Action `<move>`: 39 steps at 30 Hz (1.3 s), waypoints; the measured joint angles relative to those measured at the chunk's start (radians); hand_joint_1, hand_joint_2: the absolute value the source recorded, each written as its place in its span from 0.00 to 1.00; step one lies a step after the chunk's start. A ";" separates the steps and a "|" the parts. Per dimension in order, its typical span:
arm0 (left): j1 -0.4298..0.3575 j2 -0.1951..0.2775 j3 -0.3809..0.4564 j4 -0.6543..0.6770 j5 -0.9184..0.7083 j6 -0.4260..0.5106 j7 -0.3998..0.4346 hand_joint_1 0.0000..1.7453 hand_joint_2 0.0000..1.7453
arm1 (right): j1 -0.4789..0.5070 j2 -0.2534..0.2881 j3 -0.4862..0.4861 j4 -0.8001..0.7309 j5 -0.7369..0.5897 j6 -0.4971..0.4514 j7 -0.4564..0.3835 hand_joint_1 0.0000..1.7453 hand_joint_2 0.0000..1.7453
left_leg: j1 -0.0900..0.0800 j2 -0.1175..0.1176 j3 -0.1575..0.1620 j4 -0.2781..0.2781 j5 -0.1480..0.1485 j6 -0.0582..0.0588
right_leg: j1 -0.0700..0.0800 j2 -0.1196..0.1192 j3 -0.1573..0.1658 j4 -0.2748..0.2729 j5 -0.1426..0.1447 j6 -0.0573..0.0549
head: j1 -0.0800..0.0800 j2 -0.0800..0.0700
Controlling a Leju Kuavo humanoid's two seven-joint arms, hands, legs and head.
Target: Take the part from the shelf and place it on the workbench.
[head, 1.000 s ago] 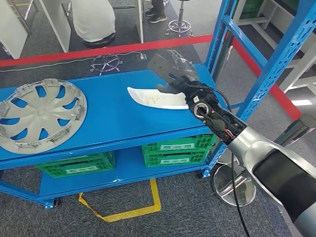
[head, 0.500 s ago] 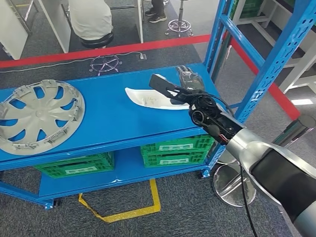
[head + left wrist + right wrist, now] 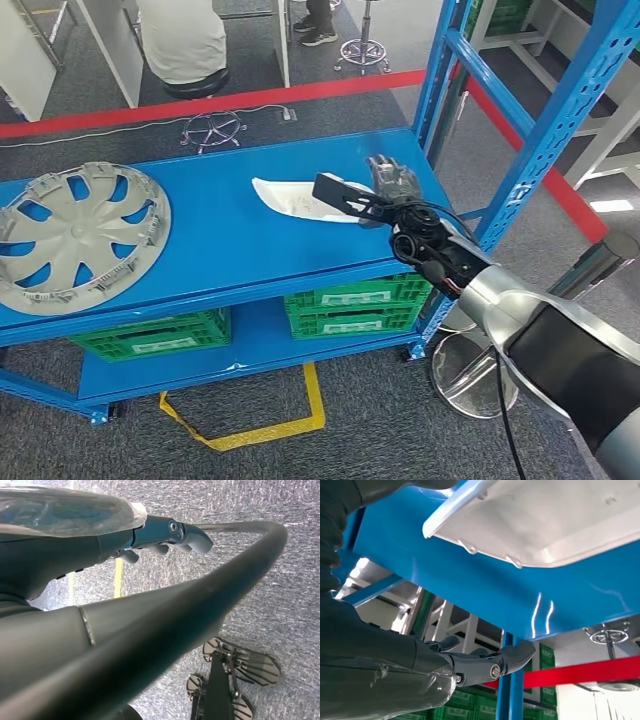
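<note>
On the surface (image 3: 219, 225), the wheel cover (image 3: 79, 235) lies at frame left, the part (image 3: 294, 200) right of centre, the right hand (image 3: 370, 195) over its right end, crates (image 3: 355, 305) beneath.

Count, head view:
- White curved part (image 3: 290, 200): 1, lying on the blue table (image 3: 219, 235), touching or just under the right hand (image 3: 377, 195).
- Grey wheel cover (image 3: 79, 235): 1, same table top, well apart from that hand, far to its left.
- Green crates: 3 on the lower shelf, two (image 3: 355, 305) below the hand, one (image 3: 155, 335) further left.
- Robot hands: 1, right over the table.
</note>
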 joint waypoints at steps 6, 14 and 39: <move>-0.001 0.002 -0.001 0.000 -0.006 -0.004 0.006 0.00 0.00 | 0.008 -0.002 0.001 0.041 -0.003 0.010 -0.017 0.00 1.00 | 0.000 0.000 0.000 0.000 0.000 0.000 | 0.000 0.000 0.000 0.000 0.000 0.000 | 0.000 0.000; -0.007 0.001 -0.014 0.000 -0.014 -0.006 0.015 0.00 0.00 | 0.019 -0.008 -0.002 0.067 -0.021 -0.006 -0.063 0.00 1.00 | 0.000 0.001 0.001 0.000 0.000 0.000 | 0.000 0.001 0.000 0.000 0.000 0.000 | 0.000 0.000; -0.018 0.001 -0.046 0.000 -0.007 -0.015 0.015 0.00 0.00 | 0.026 -0.015 -0.004 0.076 0.017 0.030 -0.137 0.00 1.00 | 0.000 0.001 0.002 -0.001 0.000 0.000 | 0.000 0.001 0.001 0.000 0.000 0.000 | 0.000 0.000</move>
